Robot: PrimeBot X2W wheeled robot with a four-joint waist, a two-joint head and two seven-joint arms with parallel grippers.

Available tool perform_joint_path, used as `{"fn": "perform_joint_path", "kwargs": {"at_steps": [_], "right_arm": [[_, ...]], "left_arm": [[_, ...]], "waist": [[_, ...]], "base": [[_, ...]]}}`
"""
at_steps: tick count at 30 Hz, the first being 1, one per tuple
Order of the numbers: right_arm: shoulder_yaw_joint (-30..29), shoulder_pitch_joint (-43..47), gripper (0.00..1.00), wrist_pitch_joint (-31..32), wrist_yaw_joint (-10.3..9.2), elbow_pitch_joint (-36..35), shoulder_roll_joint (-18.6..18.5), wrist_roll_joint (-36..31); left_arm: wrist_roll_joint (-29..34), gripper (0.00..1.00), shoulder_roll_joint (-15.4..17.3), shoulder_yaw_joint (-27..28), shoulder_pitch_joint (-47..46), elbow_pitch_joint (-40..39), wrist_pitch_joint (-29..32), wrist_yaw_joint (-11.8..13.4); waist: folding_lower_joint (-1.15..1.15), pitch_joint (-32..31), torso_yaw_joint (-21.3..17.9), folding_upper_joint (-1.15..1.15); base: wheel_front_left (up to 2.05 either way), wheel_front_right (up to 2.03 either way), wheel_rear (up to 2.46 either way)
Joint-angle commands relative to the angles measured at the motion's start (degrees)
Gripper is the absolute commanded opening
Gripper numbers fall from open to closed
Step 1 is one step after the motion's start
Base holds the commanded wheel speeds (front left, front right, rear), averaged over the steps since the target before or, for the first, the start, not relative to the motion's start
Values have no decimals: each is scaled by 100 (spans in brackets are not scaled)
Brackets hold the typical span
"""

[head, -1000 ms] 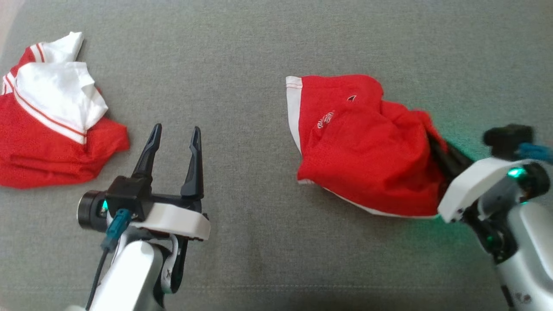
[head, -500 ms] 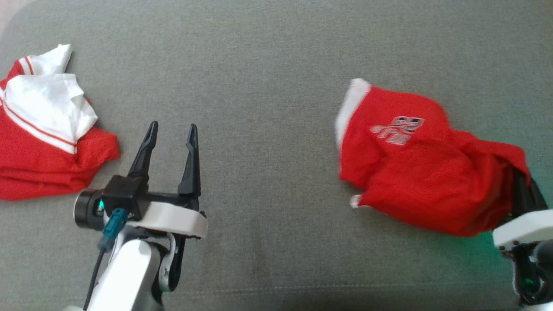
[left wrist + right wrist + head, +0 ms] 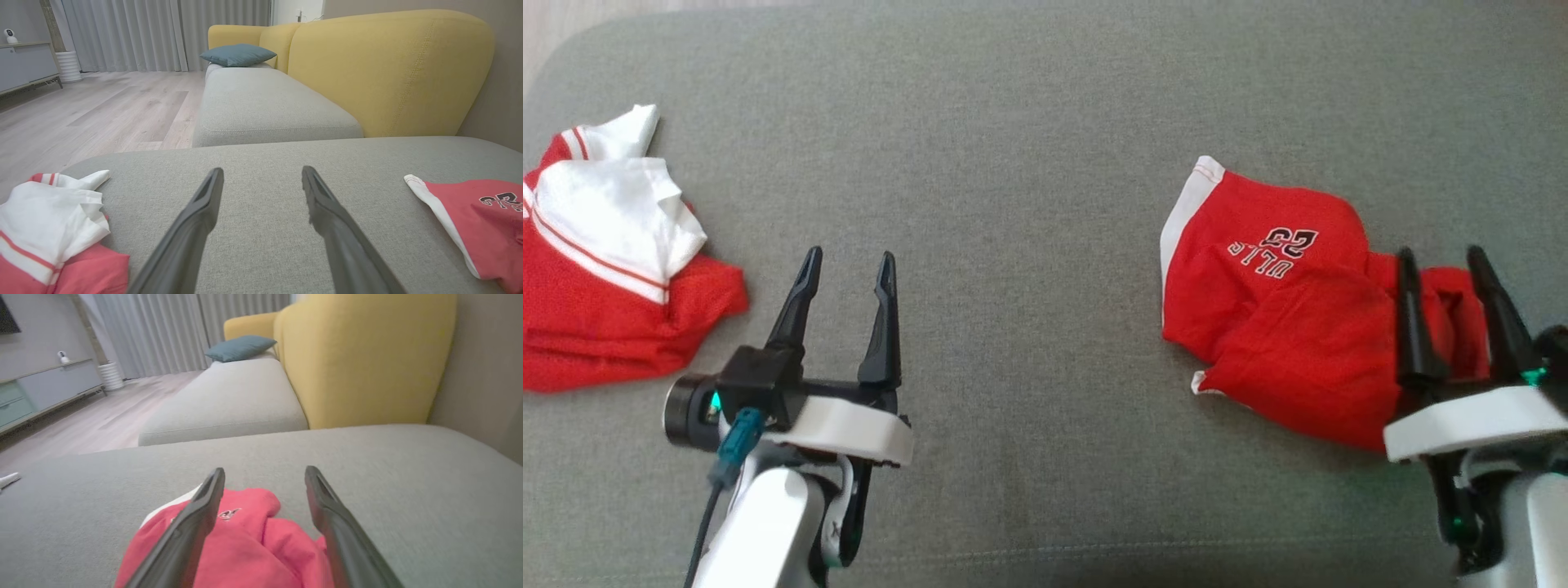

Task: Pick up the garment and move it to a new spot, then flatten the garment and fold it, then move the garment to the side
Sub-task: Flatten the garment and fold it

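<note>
On the cushion (image 3: 1029,122), red garment (image 3: 1282,343) let go, right jaws now spread; left jaws still wide

The red-and-white garment (image 3: 596,269) runs off the left edge, and the right gripper (image 3: 1439,251) overlaps the red garment (image 3: 1282,327).

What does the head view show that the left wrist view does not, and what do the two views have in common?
Head view: the right gripper, its fingers apart over the right end of the red lettered garment.
Left wrist view: the room beyond, with a yellow sofa back, a blue cushion, grey curtains and a wood floor.
Both: the open left gripper, the red lettered garment to its right, a red and white garment to its left, and the grey seat under them.
</note>
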Motion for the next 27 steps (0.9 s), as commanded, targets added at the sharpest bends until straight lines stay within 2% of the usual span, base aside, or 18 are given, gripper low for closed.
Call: {"fn": "perform_joint_path", "kwargs": {"at_steps": [1,9,27], "right_arm": [[288,16,100,-134,22,-331,-193,-129],[893,299,100,-210,22,-658,-273,-226],[811,442,100,-182,22,-680,-105,-131]], "left_arm": [[65,100,93,268,-100,-162,-44,4],[81,100,164,299,164,-204,-44,55],[76,100,247,214,311,-335,4,121]], "waist": [[0,-54,-4,0],[0,-317,18,0],[0,-421,20,0]], "base": [[0,0,0],[0,0,0],[0,0,0]]}}
